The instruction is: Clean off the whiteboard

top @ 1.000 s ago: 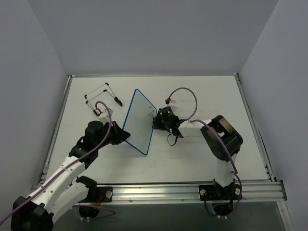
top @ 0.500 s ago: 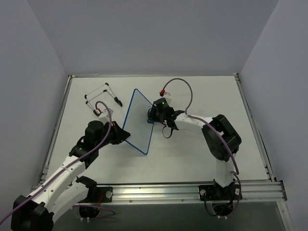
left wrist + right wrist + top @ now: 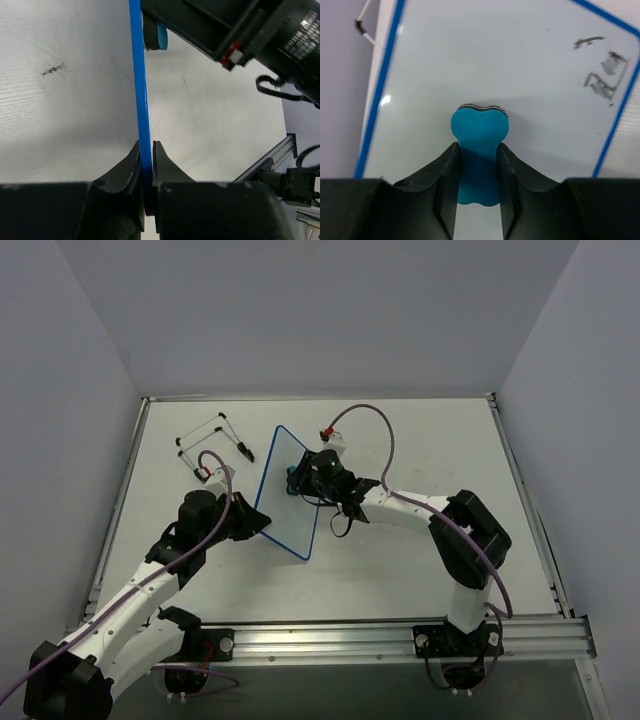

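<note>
The whiteboard (image 3: 288, 502), white with a thin blue frame, stands on edge, tilted, at the table's middle. My left gripper (image 3: 262, 523) is shut on its near left edge; in the left wrist view the blue frame (image 3: 139, 75) runs straight up from between the jaws of that gripper (image 3: 146, 150). My right gripper (image 3: 297, 478) is shut on a blue eraser (image 3: 479, 131) and presses its felt end flat against the board face (image 3: 495, 60). The eraser also shows in the left wrist view (image 3: 161, 35). Smudged black handwriting (image 3: 601, 72) sits near the board's right corner, to the right of the eraser.
A thin wire stand with black clip feet (image 3: 213, 438) lies at the back left of the table. The right arm's purple cable (image 3: 380, 430) loops above the board. An aluminium rail (image 3: 400, 635) runs along the near edge. Grey walls close in three sides.
My right gripper has slid the eraser leftward across the board face, and the right arm has stretched out after it. The left gripper keeps its hold on the board and has barely moved.
</note>
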`<state>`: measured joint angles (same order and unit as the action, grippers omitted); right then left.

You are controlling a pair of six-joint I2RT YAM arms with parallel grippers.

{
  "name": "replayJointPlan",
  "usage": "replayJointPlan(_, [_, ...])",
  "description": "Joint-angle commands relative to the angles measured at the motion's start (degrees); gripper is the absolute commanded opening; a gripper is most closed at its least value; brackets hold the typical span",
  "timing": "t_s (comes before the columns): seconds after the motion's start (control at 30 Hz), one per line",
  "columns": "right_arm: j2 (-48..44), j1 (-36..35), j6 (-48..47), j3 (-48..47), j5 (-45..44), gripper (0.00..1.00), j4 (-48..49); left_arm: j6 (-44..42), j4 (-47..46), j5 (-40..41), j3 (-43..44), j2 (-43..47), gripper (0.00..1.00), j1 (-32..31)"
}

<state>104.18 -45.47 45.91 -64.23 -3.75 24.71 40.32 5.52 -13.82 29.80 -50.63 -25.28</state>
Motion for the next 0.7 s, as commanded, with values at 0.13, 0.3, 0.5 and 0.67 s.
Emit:
replayJointPlan(0.13, [-6.53, -10.16, 4.19, 4.28, -0.72, 0.0, 8.08, 1.52, -10.79, -17.29, 1.4, -0.34, 0.02, -2.23])
replayJointPlan(0.3, [-4.43, -12.44, 6.46, 6.04, -3.72, 0.0, 6.14, 1.52, -10.35, -16.94, 1.57, 0.09, 0.02, -2.23])
replayJointPlan(0.5, [-1.26, -11.22, 8.14, 12.19, -7.33, 0.0, 4.82, 0.99, -8.51, -16.15, 2.01, 1.24, 0.02, -2.23])
replayJointPlan(0.67, [-0.12, -9.11, 9.11, 19.47, -7.24, 0.0, 6.58, 0.38, -7.36, -15.79, 2.37, 1.94, 0.02, -2.14])
